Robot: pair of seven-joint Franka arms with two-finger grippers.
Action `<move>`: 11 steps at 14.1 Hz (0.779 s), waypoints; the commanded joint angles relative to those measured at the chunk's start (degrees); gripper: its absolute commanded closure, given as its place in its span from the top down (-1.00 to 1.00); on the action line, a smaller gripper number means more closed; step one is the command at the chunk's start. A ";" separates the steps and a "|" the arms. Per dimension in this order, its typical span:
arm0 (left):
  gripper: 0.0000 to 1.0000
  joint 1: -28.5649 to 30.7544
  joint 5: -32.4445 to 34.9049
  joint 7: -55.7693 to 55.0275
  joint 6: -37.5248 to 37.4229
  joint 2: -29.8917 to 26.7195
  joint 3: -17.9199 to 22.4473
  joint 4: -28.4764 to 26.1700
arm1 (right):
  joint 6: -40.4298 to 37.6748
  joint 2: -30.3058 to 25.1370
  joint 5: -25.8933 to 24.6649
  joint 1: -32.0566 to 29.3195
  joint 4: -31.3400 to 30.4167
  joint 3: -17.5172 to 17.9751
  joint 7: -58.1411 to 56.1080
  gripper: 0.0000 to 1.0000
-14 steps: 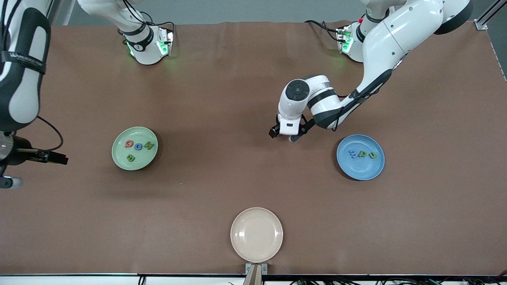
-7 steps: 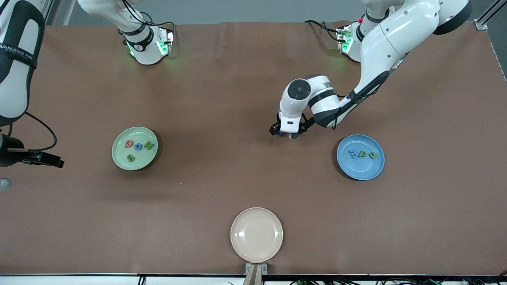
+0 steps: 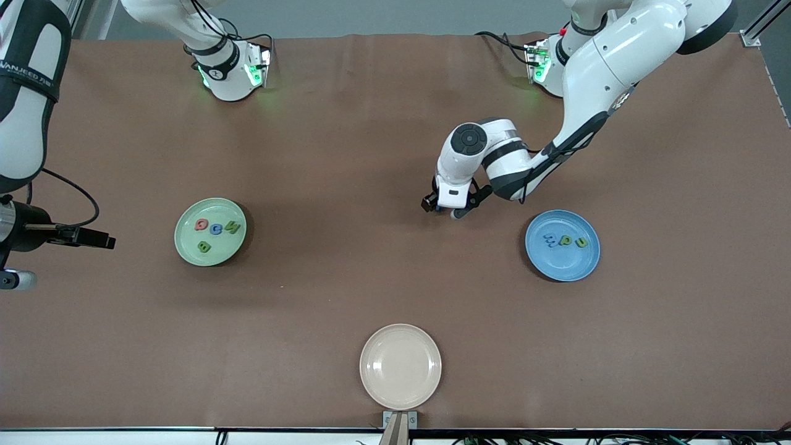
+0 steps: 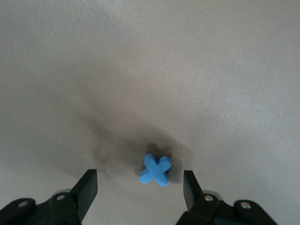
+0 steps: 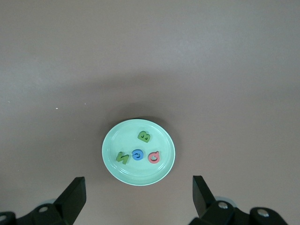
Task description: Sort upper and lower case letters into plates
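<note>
Left end effector (image 4: 139, 187) is low over mid-counter (image 3: 346, 154), fingers (image 4: 86, 186) apart and straddling a blue x (image 4: 155, 170). The x lies flat on the counter, untouched, with a gap to each finger. In the front view the wrist hides most of it; it sits at about 10 o'clock from the blue plate (image 3: 578, 269), near but off it.

Blue plate, toward the left arm's end: three letters in a row, blue m (image 3: 550, 238), green p (image 3: 565, 241), green u (image 3: 581, 243).

Mint plate (image 3: 188, 247), toward the right arm's end: red letter (image 3: 201, 224), blue letter (image 3: 215, 229) and green N (image 3: 232, 227) in a row, green B (image 3: 204, 247) at 6 o'clock of them, nearer the camera.

Right end effector (image 5: 139, 197) hangs in the air toward the right arm's end of the counter, fingers wide apart, empty; its wrist camera looks down on the mint plate (image 5: 112, 161). That arm waits.

Beige plate (image 3: 400, 366) sits at the counter's 6 o'clock edge, nearest the camera, well apart from both others.
</note>
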 commanded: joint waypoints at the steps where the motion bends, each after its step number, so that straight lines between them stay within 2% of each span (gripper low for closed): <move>1: 0.46 -2.54 1.25 -1.81 1.05 -0.16 2.52 -0.06 | -0.99 -2.66 -0.41 -3.59 0.08 3.79 0.34 1.00; 3: 0.33 -3.70 1.16 -1.81 1.31 -0.16 3.50 0.20 | -1.00 -6.17 -9.06 -9.04 -0.36 14.14 1.04 1.00; 4: 0.29 -3.70 1.16 -1.81 1.31 -0.16 3.58 0.46 | -1.08 -7.57 -12.16 -12.98 -0.54 20.02 1.31 1.00; 5: 0.28 -3.79 1.16 -1.81 1.31 -0.16 3.58 0.47 | -1.00 -8.63 -12.97 -16.24 -1.06 24.08 1.40 1.00; 7: 0.12 -3.79 1.16 -1.81 1.31 -0.16 3.58 0.55 | -0.47 -11.00 -13.85 -19.16 -3.43 27.02 1.31 1.00; 11: -0.25 -3.79 1.16 -1.81 1.31 -0.24 3.58 1.25 | -0.64 -12.24 -14.56 -20.49 -4.32 28.25 1.22 1.00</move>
